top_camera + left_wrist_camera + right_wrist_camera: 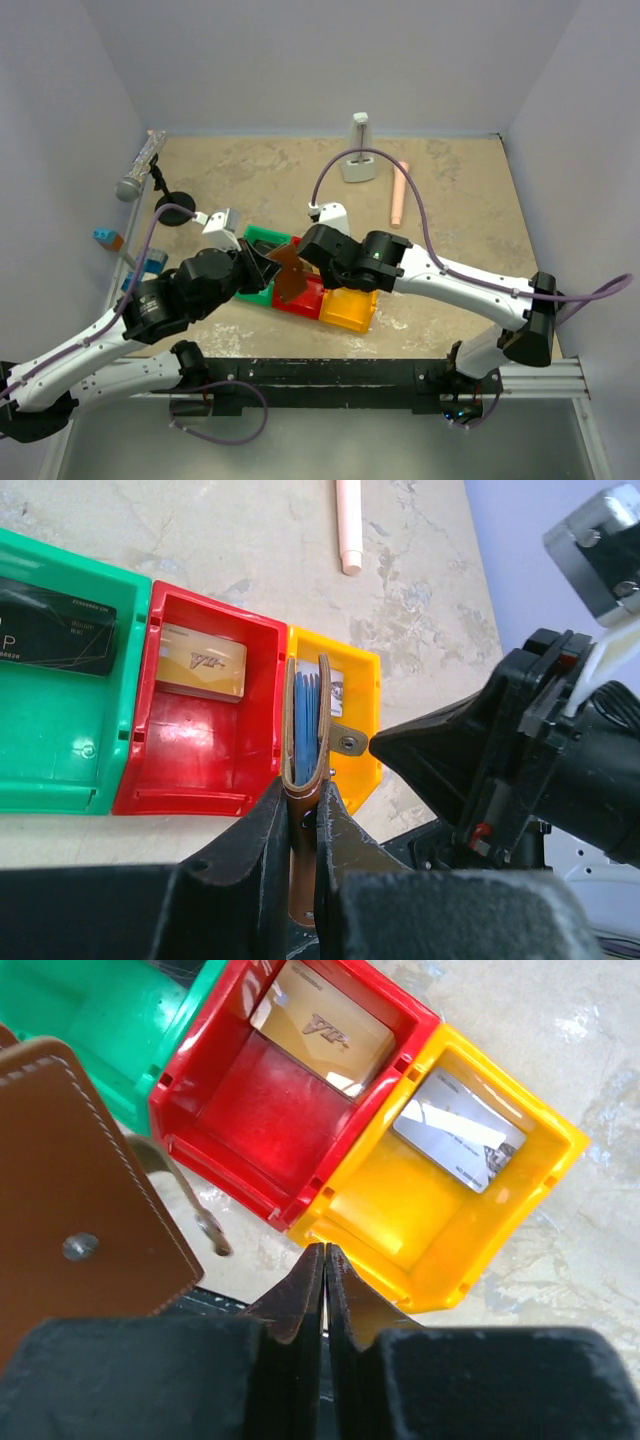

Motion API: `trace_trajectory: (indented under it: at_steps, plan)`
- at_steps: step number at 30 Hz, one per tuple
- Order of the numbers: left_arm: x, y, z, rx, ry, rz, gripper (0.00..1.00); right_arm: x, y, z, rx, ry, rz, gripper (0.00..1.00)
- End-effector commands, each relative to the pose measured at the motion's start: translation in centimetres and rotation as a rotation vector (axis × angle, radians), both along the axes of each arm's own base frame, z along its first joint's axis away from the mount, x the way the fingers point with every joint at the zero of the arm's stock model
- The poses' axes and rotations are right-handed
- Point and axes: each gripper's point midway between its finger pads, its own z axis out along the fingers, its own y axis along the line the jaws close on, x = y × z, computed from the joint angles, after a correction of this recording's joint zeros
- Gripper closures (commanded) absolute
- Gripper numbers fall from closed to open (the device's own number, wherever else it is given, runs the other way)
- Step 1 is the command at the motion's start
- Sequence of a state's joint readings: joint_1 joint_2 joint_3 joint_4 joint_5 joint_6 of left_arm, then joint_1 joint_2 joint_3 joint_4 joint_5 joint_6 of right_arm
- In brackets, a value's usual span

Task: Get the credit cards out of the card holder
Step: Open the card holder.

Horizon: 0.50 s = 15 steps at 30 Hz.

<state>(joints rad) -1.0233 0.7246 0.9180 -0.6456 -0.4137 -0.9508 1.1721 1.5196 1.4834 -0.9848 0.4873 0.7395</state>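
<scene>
While left gripper point(303, 798) clamps card holder point(324, 712) edge-on, long axis pointing forward, right gripper point(325, 1257) closed, empty

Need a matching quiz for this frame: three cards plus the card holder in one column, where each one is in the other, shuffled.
Column 1
1. black card
2. gold card
3. silver-grey card
4. brown leather card holder

Column 2
A. in the yellow plastic bin
B. clamped in the left claw
C. in the green plastic bin
D. in the red plastic bin

Pairs: 1-C, 2-D, 3-A, 4-B
</scene>
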Motion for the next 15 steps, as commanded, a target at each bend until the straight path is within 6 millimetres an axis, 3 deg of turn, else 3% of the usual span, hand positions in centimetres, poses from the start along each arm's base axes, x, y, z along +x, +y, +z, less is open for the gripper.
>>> trace_trajectory:
  at_steps: [1, 5, 8, 11, 14, 15]
  plan:
    - [0.6, 0.1, 1.8, -0.044, -0.069, 0.012, 1.00, -0.2, -1.8, 3.1, 0.063, -0.060, 0.003, 0.77]
    - [0.1, -1.2, 1.7, -0.056, -0.148, -0.101, 1.00, -1.1, -3.2, 5.6, 0.150, -0.097, 0.033, 0.55]
    - [-0.9, -2.6, 1.4, -0.061, -0.223, -0.241, 1.00, -2.5, -2.1, 7.0, 0.250, -0.115, 0.192, 0.45]
    - [-2.0, -3.8, 1.7, -0.130, -0.352, -0.364, 1.00, -4.8, 0.5, 8.8, 0.434, -0.131, 0.398, 0.43]
    - [-3.0, -3.7, 3.5, -0.287, -0.456, -0.399, 1.00, -7.9, 0.8, 9.8, 0.559, -0.092, 0.534, 0.44]
    - [-3.5, -3.6, 3.9, -0.315, -0.481, -0.423, 1.00, -8.0, 0.5, 10.1, 0.577, -0.113, 0.542, 0.44]
